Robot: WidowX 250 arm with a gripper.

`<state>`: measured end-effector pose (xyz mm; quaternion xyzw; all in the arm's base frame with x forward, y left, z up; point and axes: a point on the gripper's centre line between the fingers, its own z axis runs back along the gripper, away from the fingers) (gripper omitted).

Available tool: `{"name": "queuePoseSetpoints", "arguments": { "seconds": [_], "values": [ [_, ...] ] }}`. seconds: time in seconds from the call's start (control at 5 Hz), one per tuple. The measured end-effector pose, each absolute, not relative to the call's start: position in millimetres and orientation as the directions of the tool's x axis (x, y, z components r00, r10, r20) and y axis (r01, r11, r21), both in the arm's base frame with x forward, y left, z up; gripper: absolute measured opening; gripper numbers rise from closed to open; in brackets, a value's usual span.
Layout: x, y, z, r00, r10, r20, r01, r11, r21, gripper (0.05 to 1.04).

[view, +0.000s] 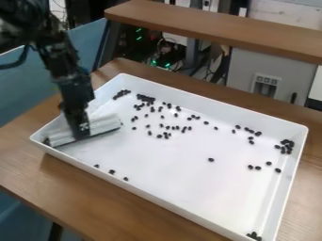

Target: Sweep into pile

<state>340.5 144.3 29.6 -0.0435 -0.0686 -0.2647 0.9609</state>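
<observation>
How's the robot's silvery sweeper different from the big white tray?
The sweeper is long and narrow; the tray is wide, with raised walls. The sweeper is inside the tray, while the tray lies on the wooden table. The sweeper is smaller than the tray. Both look pale.

the small dark pellets (211, 160) I see scattered across the white tray (164, 174), some clumped near its far and right walls, my long pale sweeping tool (107, 126) lying slantwise at the left
</observation>
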Motion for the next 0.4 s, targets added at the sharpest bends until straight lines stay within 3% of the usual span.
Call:
{"name": "queuePoseSetpoints", "arguments": {
  "seconds": [0.4],
  "values": [
    [379.0, 79.1, 68.1, 0.775, -0.578, 0.256, 0.601, 0.799, -0.011, 0.381]
  ]
}}
